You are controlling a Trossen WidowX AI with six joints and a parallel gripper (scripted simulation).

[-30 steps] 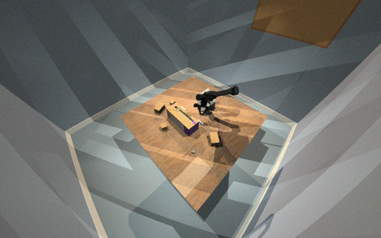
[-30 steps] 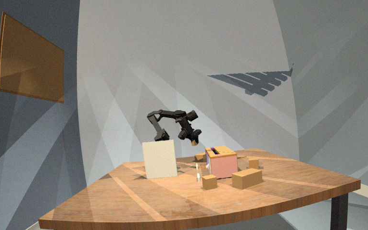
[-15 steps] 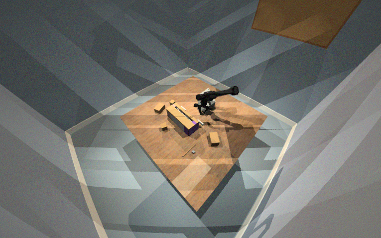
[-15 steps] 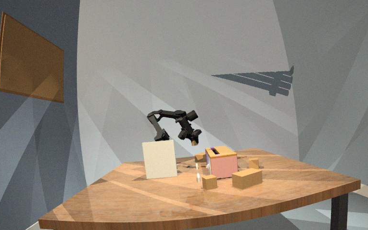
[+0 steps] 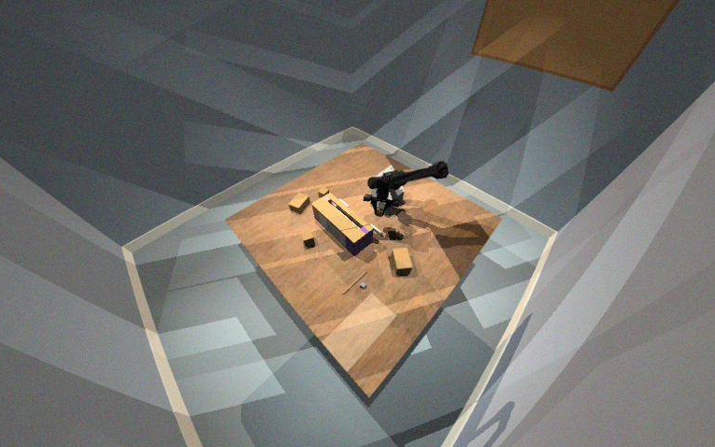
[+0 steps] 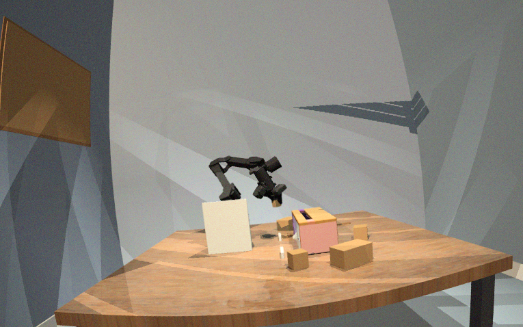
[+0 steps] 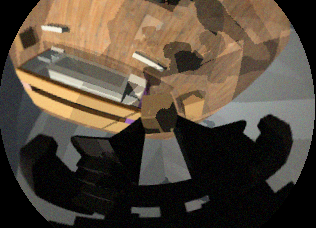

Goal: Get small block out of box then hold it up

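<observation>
My gripper [image 6: 275, 202] [image 7: 157, 117] [image 5: 380, 210] is shut on the small tan block [image 6: 275, 203] [image 7: 158, 105]. It holds the block in the air, well above the table [image 6: 215, 292] [image 5: 371, 338] and to the left of the box in the exterior view. The long box [image 5: 338, 221] [image 6: 318, 239] [image 7: 80, 79] has a tan top, a pink end face and a purple end, and it stands on the table. In the wrist view the box lies left of the held block, and the fingers' tips are dark and partly blurred.
A white upright panel [image 6: 225, 225] stands left of the box. Tan blocks lie around the box: a large one [image 6: 351, 254] [image 5: 402, 261] and smaller ones [image 6: 297, 258] [image 6: 359, 231] [image 5: 298, 202]. Small white pegs [image 6: 282, 252] and a thin stick [image 5: 353, 282] lie on the table.
</observation>
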